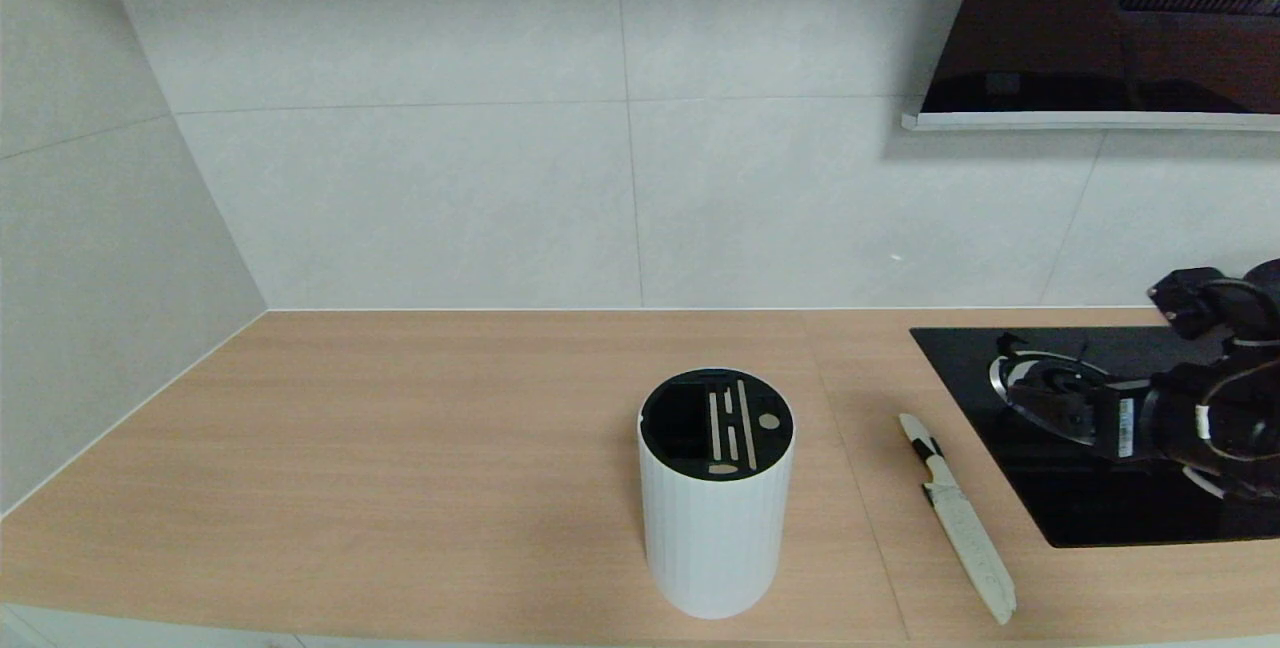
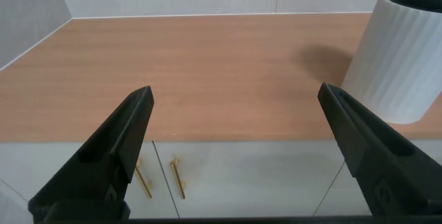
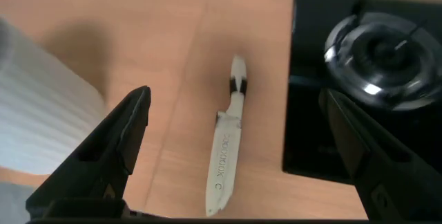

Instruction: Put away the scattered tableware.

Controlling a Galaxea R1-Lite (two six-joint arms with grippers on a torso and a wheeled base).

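The right gripper, fingers wide apart, hangs over the hob, to the right of the knife on the worktop. I think it should move left and toward the front as it lowers, and close across the handle, not the blade.

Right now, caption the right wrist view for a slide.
Open right gripper frames a white knife on the counter beside the hob.

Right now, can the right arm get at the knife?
Probably yes. The right gripper hangs open above the hob, to the right of the knife, which lies flat on the counter between the holder and the hob, touching neither; nothing stands between.
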